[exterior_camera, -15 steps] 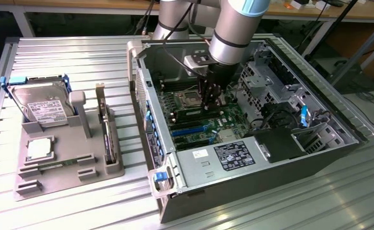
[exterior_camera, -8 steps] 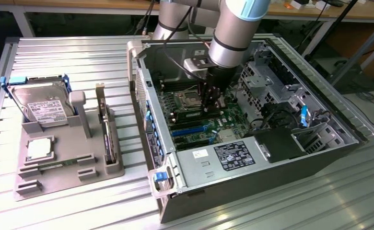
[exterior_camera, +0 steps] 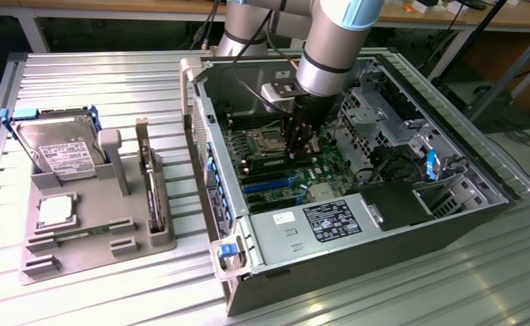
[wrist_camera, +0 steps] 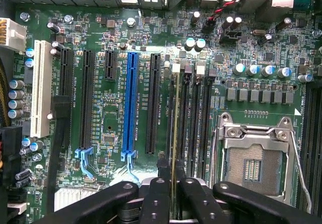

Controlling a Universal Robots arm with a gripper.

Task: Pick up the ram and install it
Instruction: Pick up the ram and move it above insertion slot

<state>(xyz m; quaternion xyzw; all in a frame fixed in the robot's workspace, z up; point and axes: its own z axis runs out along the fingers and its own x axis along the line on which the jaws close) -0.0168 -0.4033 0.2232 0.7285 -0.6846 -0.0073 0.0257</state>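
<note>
My gripper (exterior_camera: 302, 144) is deep inside the open computer case (exterior_camera: 356, 231), pointing down at the motherboard (wrist_camera: 115, 38). It is shut on the ram (wrist_camera: 174, 128), which the wrist view shows edge-on as a thin pale line running between the two black fingers (wrist_camera: 162, 183). The stick stands over the row of black memory slots (wrist_camera: 193, 118), in line with the slot that has a white latch (wrist_camera: 175, 68). I cannot tell whether its lower edge sits in the slot. In the exterior view the stick is mostly visible, reaching out to the left below the fingers.
A metal CPU socket (wrist_camera: 254, 163) lies beside the memory slots, and a blue expansion slot (wrist_camera: 131, 103) on their other side. On the exterior view's left a grey tray (exterior_camera: 83, 258) holds a hard drive (exterior_camera: 56, 146), an upright expansion card (exterior_camera: 151, 190) and a chip (exterior_camera: 56, 207). Case walls and drive cages surround the arm.
</note>
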